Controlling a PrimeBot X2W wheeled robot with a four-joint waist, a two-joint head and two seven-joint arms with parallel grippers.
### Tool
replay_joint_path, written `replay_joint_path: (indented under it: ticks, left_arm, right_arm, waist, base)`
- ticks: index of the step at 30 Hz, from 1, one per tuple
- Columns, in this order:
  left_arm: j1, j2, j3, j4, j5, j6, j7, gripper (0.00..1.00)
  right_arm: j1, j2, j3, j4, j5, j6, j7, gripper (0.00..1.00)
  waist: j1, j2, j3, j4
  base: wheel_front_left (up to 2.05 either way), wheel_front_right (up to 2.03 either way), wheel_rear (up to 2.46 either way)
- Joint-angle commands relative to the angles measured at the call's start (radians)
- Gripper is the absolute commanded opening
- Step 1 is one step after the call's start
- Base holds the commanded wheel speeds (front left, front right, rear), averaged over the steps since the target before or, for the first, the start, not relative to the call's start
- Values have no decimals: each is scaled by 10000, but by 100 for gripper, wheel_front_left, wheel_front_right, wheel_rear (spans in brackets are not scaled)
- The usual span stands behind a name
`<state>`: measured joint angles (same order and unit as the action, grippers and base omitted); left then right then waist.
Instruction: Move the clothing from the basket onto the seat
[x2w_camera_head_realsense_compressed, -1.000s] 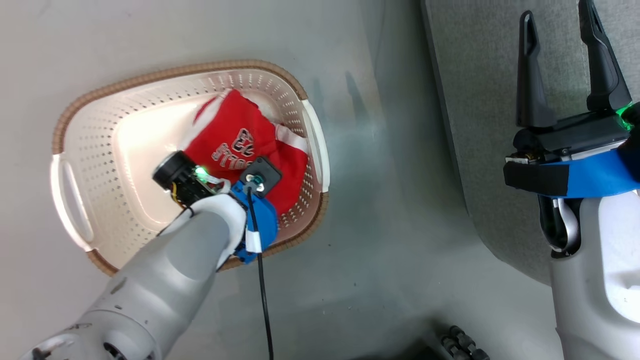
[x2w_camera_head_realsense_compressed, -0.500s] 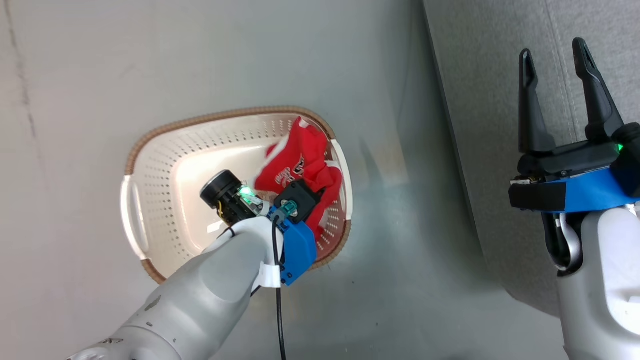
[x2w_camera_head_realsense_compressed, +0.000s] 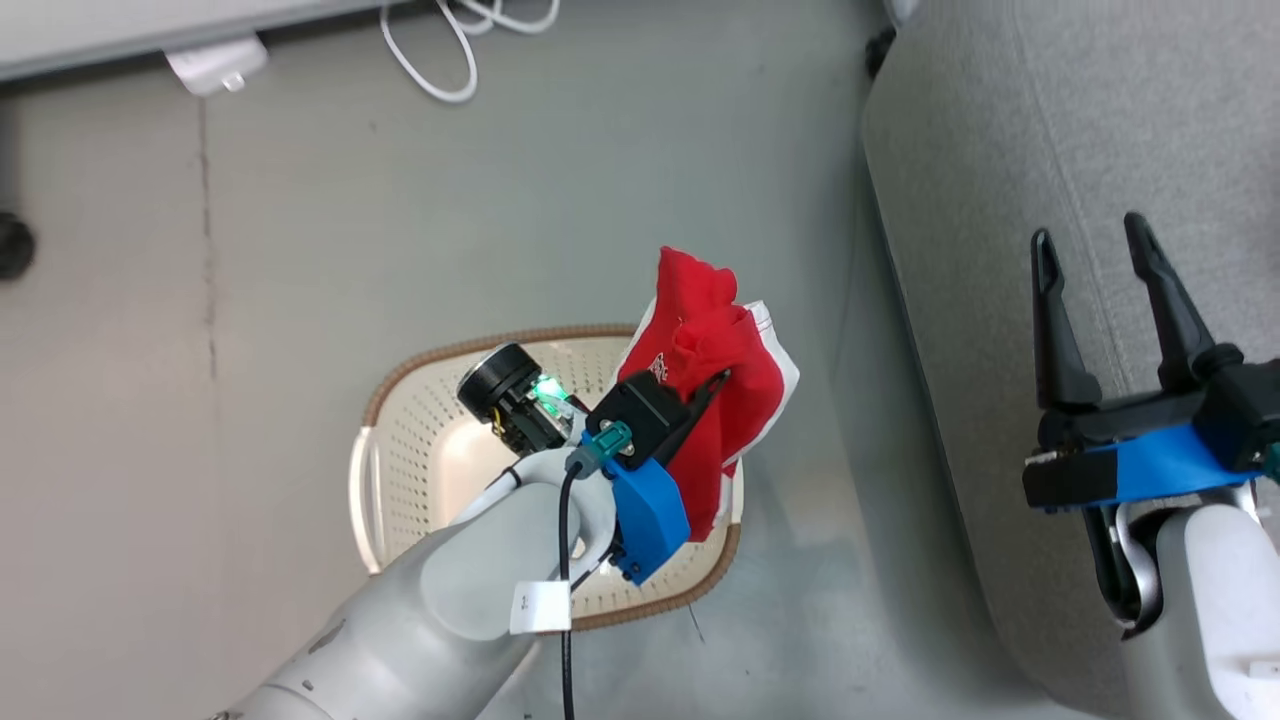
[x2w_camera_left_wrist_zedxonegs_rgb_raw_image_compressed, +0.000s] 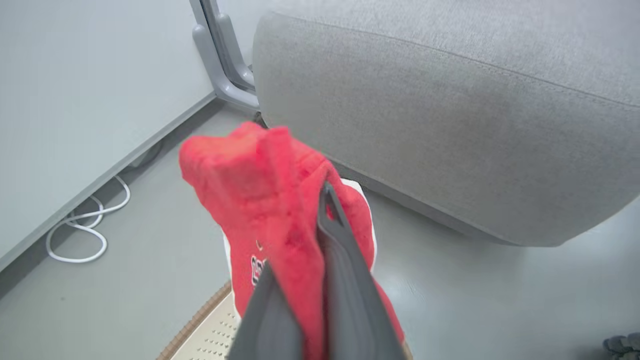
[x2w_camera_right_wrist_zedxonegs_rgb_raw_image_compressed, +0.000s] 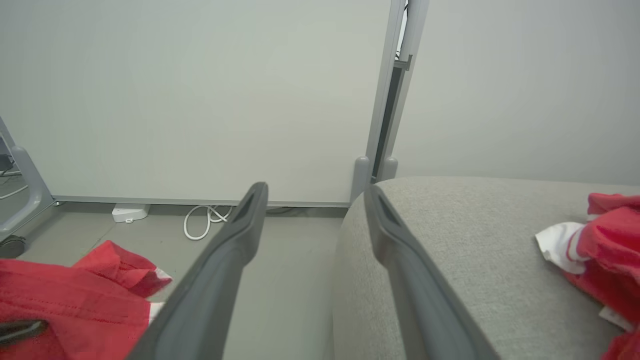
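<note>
Grey floor (x2w_camera_head_realsense_compressed: 400, 200), pale wall panels (x2w_camera_right_wrist_zedxonegs_rgb_raw_image_compressed: 200, 100), looped white cable (x2w_camera_right_wrist_zedxonegs_rgb_raw_image_compressed: 214, 215).

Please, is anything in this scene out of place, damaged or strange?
Nothing is damaged or spilled. The left end effector holds a bunched red garment over the basket, as the task needs. One small oddity: a loose white cable lies coiled on the floor, away from the seat.

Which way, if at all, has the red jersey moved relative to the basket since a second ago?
Yes. The red jersey, pinched in the left gripper, has risen out of the basket, toward the seat.
</note>
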<state>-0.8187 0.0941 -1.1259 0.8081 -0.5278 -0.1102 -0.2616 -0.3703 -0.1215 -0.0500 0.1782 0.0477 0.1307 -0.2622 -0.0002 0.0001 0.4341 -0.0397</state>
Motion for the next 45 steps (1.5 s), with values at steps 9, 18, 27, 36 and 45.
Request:
replay_joint_path:
  ticks: [9, 18, 27, 36, 45]
  left_arm:
    - [500, 104, 1156, -1359, 736, 48, -48, 0]
    - [39, -22, 1696, -2017, 1042, -58, -49, 0]
    - [-402, -49, 2012, -2094, 973, -130, -49, 0]
    - [-497, -39, 1979, -1964, 892, -143, -50, 0]
    - [-477, -13, 2020, -1922, 859, -170, -50, 0]
  right_arm:
    - [785, -100, -58, 266, 79, 1, -40, 100]
    - [1373, 33, -120, 440, 86, 1, -40, 100]
    - [1929, 160, -120, 618, 101, 1, -40, 100]
    - [2135, 228, -39, 601, 102, 1, -41, 100]
    - [2009, 174, 747, 474, 148, 1, -41, 100]
  waist:
    - [2, -1, -1672, 430]
    - [2, -1, -2630, 638]
    - [2, -1, -3395, 798]
    - [2, -1, -3603, 853]
    - [2, -1, -3619, 867]
  base:
    - [0, 0, 0]
    - [0, 0, 0]
    - [0, 0, 0]
    - [0, 0, 0]
    - [0, 0, 0]
